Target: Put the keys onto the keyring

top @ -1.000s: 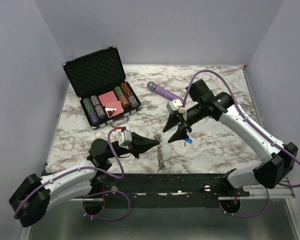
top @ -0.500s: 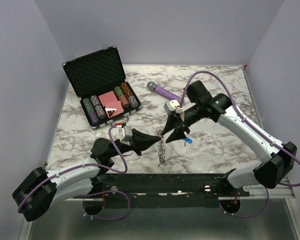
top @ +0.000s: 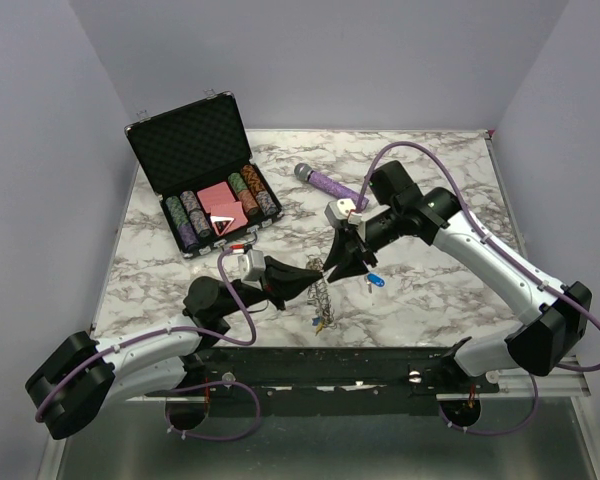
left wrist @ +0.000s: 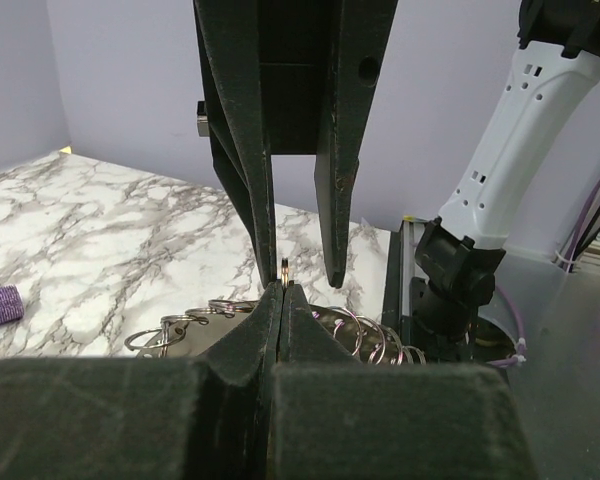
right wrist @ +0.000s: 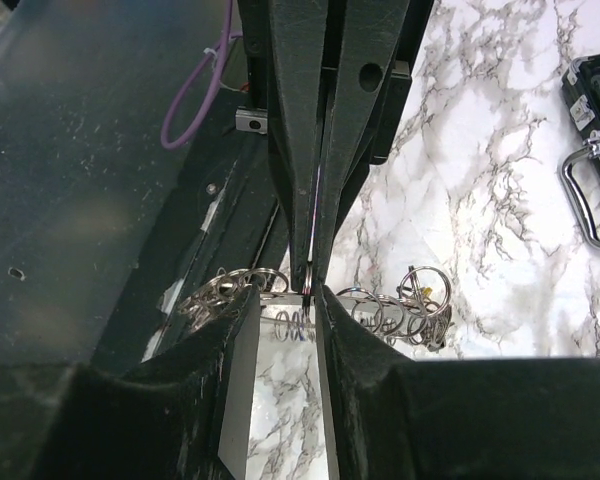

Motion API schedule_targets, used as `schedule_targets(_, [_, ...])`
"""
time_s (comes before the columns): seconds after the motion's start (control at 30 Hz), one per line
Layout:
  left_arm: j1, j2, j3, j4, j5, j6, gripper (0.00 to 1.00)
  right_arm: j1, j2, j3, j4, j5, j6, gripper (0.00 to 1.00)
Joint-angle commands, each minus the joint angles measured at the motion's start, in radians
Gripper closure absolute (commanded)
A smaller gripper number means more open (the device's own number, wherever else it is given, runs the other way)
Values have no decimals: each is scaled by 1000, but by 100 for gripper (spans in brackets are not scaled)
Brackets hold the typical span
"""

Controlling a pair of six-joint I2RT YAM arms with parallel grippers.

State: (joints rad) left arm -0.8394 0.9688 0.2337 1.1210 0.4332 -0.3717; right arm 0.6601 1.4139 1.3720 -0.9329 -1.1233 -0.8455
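Nearest, the left hand point(top: 317, 272) is pinched fully together on the top of the keyring point(top: 322, 302). The ring's wire loops hang below its tips, above the near edge of the bench point(top: 430, 290). Meeting it tip to tip from the far right, the right hand point(right wrist: 280, 300) stands narrowly parted. Its two fingers straddle the left hand's closed tips, and a few loops show in the gap.

The step looks like a second hold on the ring, so that it is braced or opened for threading. To do it well, the right fingers point(right wrist: 242, 335) should land on wire just beside the left pinch, not on the left hand's own tips. From the right wrist view the two look almost in line, so a small sideways offset would help before the gap goes. Closing gently matters, since the loops are thin and slack and can slip out or twist. The left pinch should hold firm and level meanwhile.

Just right of the right hand, a blue key point(top: 376, 281) lies on the bench, not yet on the ring. Farther back lie a purple microphone point(top: 326, 181) and, far left, an open chip case point(top: 202, 180), both well apart from the work.
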Motion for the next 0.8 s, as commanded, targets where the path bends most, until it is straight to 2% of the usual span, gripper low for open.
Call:
schedule_targets(0.0, [-12,-1,36,79,-43,-9,100,10,11,-8,28,19,31,64])
schedule_targets(0.33, [-24,-4,32,76,-70,-12,100,12,3,-21,42,36,51,65])
schedule_targets(0.4, [-26,-2,29,82,-61,-12,100,12,2,-1,39,40,74,61])
schedule_targets(0.47, [-26,-4,10,120,-10,-6,100,4,0,50,-15,48,65,47])
schedule_targets(0.53, [-23,-22,-11,148,67,17,100,-28,2,119,-105,24,10,38])
schedule_targets(0.63, [-20,-85,-42,143,169,76,100,-111,-9,168,-168,-68,-13,33])
schedule_targets(0.77, [8,-189,-42,73,278,83,100,-129,-68,84,-98,-89,28,31])
